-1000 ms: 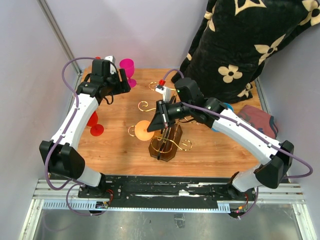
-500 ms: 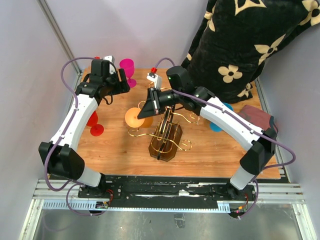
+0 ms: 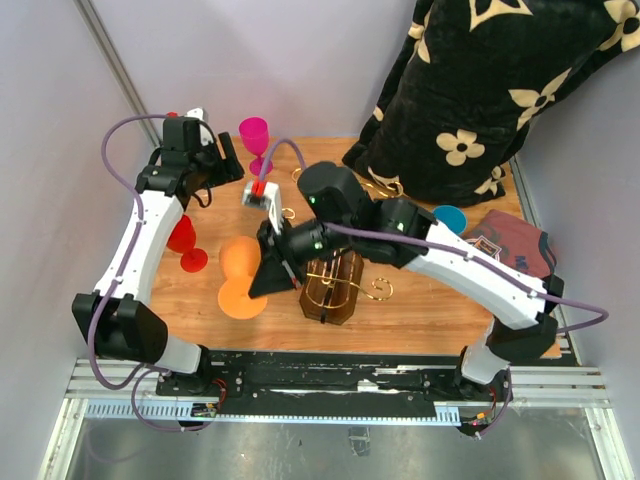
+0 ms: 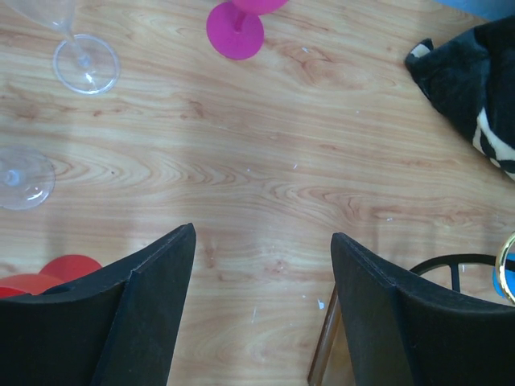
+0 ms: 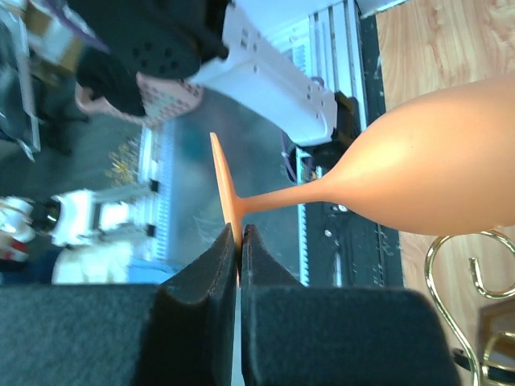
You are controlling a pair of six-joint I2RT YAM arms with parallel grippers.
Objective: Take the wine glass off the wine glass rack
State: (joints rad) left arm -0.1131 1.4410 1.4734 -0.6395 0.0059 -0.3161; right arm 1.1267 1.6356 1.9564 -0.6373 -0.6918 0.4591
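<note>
Smooth, opaque orange wine glass (image 5: 418, 177) with rounded bowl, thin stem and flat disc foot: off the gold curled-wire wine glass rack (image 3: 335, 295) with dark brown base, held sideways just left of it over the pale grained wooden counter (image 4: 265, 161). Right end effector (image 5: 239, 233), black padded fingers, clamped on the rim of that foot. Left end effector (image 4: 261, 241), blunt black fingers spread wide and holding nothing, over bare wood near a magenta glass foot (image 4: 235, 28) and two clear glass feet (image 4: 84, 63).

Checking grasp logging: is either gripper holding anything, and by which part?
The right gripper is shut on the opaque orange wine glass, pinching the rim of its thin disc foot. The left gripper is open and holds nothing.
</note>
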